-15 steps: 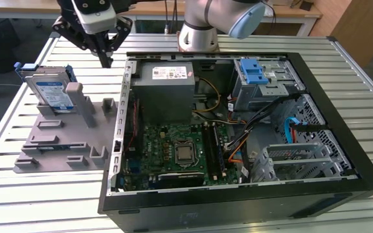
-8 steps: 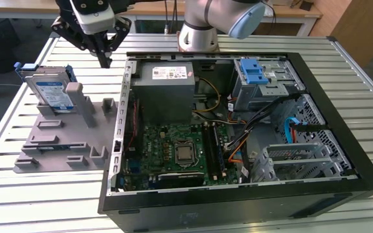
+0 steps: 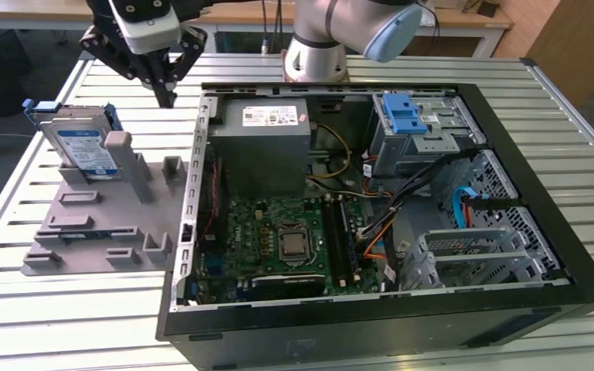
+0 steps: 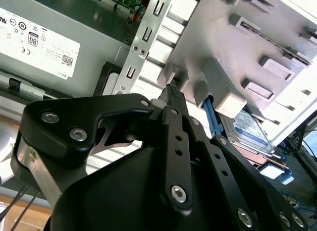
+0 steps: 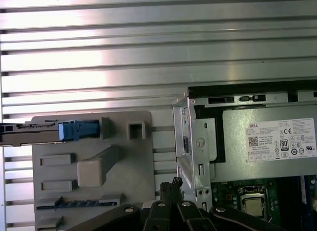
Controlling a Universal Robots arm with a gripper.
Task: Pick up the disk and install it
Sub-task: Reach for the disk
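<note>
Currently, the gripper point(image 3: 165, 99) is seen above the slatted table point(image 3: 70, 325), between the grey holder point(image 3: 101, 220) and the open computer case point(image 3: 380, 334), its fingers point(image 4: 173, 94) pressed together with nothing held. The disk point(image 3: 80, 147) is propped upright in the grey holder, at the exterior view's left, apart from the gripper.

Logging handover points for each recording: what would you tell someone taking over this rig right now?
Tool: shut, empty, hovering over the gap between the grey holder and the open computer case.
Disk: standing on edge in the holder, at the exterior view's left, apart from the tool.
Done: nothing that shows.
Left: the disk is neither picked up nor installed.
</note>
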